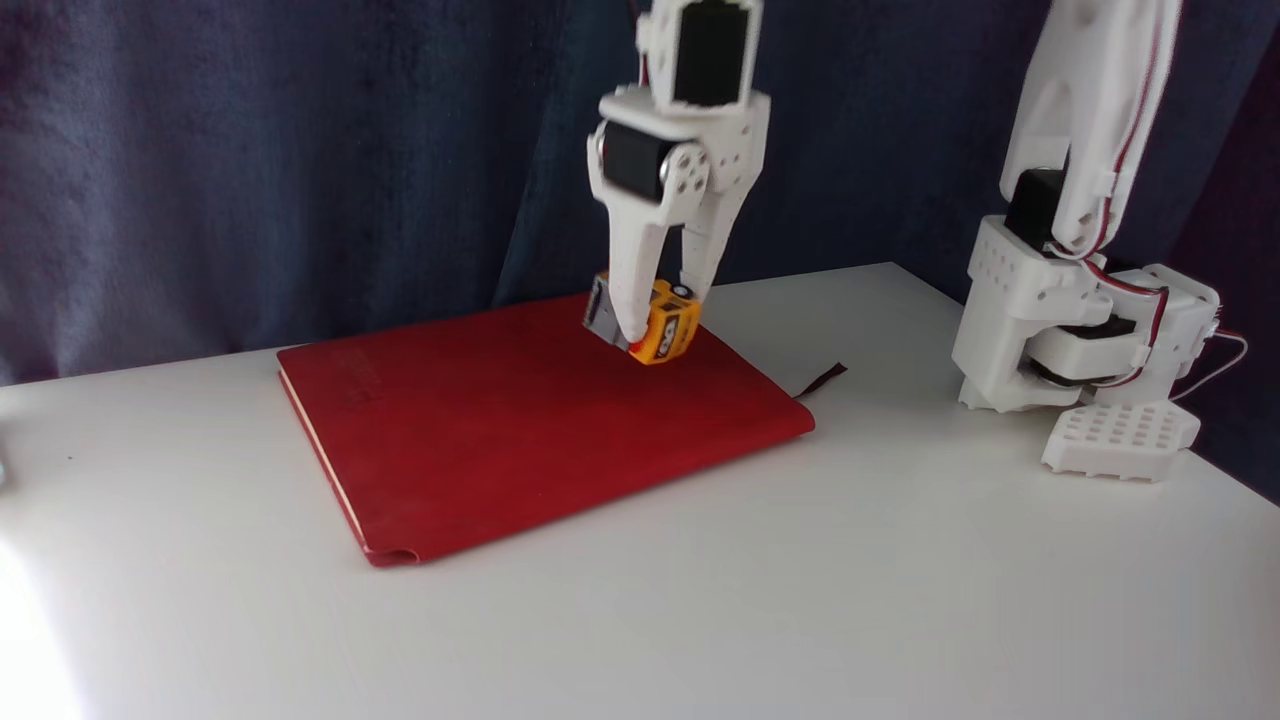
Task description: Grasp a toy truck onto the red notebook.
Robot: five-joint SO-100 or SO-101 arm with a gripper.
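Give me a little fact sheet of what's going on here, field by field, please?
scene: white table in front of a dark blue curtain
arm: white, base at the right of the fixed view
gripper: pointing down, shut on the toy truck
toy truck: orange-yellow, tilted, over the far right part of the notebook; contact with the cover unclear
red notebook: flat, closed, dark ribbon sticking out at its right

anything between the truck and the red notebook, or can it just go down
Nothing visible stands in the way. The gripper is shut on the toy truck, holding it tilted over the far right part of the red notebook, whose cover beneath is bare. Whether the truck already touches it is unclear.
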